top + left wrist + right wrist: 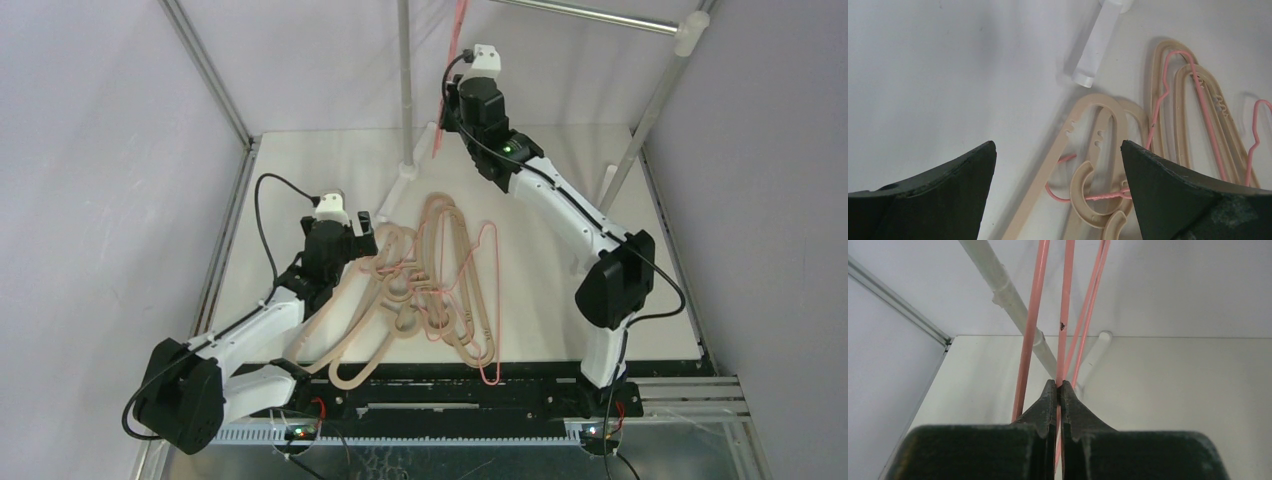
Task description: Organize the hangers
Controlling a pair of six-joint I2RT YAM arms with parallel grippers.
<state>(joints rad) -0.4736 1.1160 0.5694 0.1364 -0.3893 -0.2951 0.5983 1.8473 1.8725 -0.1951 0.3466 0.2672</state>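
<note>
Gripping one pink hanger w/ right pincer shut on its wire, up near the rail. Left pincer wide open, empty, over the tangled hangers on the counter. Some seen hung; most still to do.

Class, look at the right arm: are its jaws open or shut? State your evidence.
Shut on a pink hanger: in the wrist view the jaws meet with its wire pinched between them.
</note>
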